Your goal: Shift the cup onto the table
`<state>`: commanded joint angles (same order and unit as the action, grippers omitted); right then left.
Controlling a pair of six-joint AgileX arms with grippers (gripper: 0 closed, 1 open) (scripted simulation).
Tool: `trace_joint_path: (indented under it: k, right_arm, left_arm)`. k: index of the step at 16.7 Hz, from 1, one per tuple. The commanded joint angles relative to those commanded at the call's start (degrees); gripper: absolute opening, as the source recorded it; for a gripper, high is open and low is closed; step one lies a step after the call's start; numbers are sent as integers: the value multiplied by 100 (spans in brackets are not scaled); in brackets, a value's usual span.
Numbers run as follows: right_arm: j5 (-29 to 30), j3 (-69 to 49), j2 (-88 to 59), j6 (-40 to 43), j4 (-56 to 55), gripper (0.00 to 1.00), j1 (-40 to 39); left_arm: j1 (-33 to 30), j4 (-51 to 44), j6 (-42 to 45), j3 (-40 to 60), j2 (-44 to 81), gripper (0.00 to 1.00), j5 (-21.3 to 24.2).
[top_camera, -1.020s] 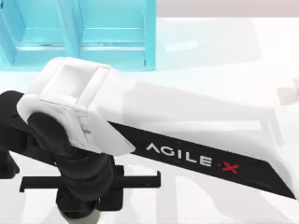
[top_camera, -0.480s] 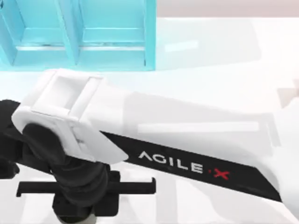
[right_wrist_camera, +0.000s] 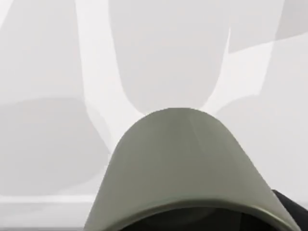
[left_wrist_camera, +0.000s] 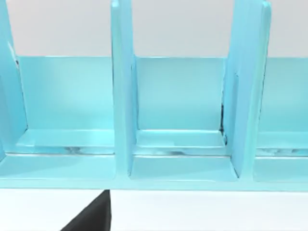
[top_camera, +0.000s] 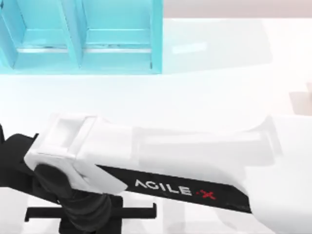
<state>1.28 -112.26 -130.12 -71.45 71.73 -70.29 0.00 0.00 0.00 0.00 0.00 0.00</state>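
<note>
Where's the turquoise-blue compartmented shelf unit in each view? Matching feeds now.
Top view: turquoise-blue compartmented shelf unit at upper left, on the bright-white table.
Left wrist view: faced head-on, table before it.
Right wrist view: a grey-green cup over the table instead.
Shared landmark: the table.

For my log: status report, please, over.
Right gripper at top view's lower left, cup close before its wrist camera. Cup grey-green, over white table; set down or not, cannot tell. Blue shelf well behind, not in the way.

Grey-green rounded cup (right_wrist_camera: pixel 185 168): lower part cut off by the right wrist view's edge.
Right gripper: hidden under its arm.
</note>
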Motion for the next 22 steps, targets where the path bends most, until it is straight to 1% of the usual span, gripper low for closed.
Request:
trace_joint_path:
  k: [3, 16, 17, 22]
  right_arm:
    - [0, 0, 0, 0, 0, 0, 0]
    - [0, 0, 0, 0, 0, 98, 0]
    - [0, 0, 0, 0, 0, 100, 0]
    - [0, 0, 0, 0, 0, 100, 0]
  left_arm:
    - [0, 0, 0, 0, 0, 100, 0]
    - [0, 0, 0, 0, 0, 100, 0]
    - [0, 0, 0, 0, 0, 100, 0]
    - [0, 0, 0, 0, 0, 100, 0]
